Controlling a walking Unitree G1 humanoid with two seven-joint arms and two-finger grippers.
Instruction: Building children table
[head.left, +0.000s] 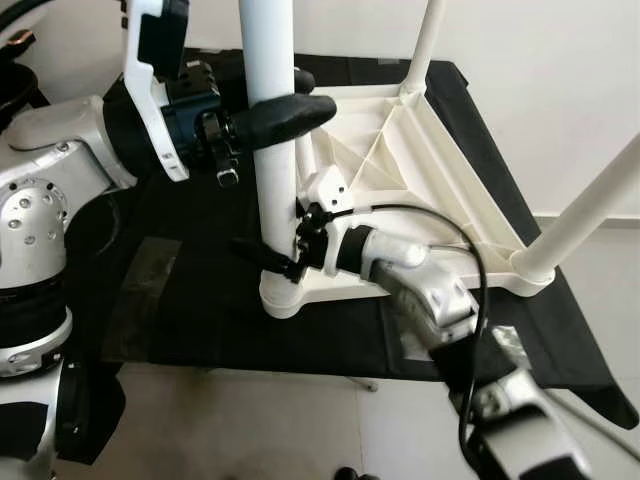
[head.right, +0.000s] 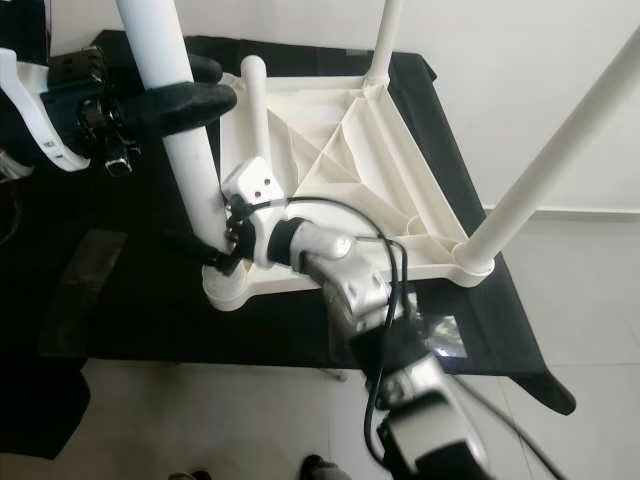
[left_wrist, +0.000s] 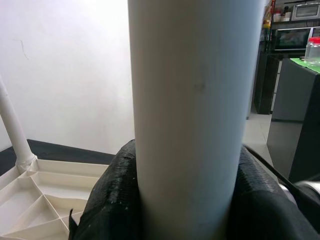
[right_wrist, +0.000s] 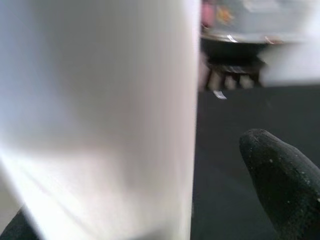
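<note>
Upturned white table (head.left: 400, 190), legs upward

The near table leg (head.left: 272, 130) runs off the picture's top edge and hides one finger of the left claw (head.left: 283, 110); the right wrist view is blurred.

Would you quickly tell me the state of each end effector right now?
Left end effector: shut on the white table leg, high on it.
Right end effector: at the same leg's base near the socket; open.
</note>
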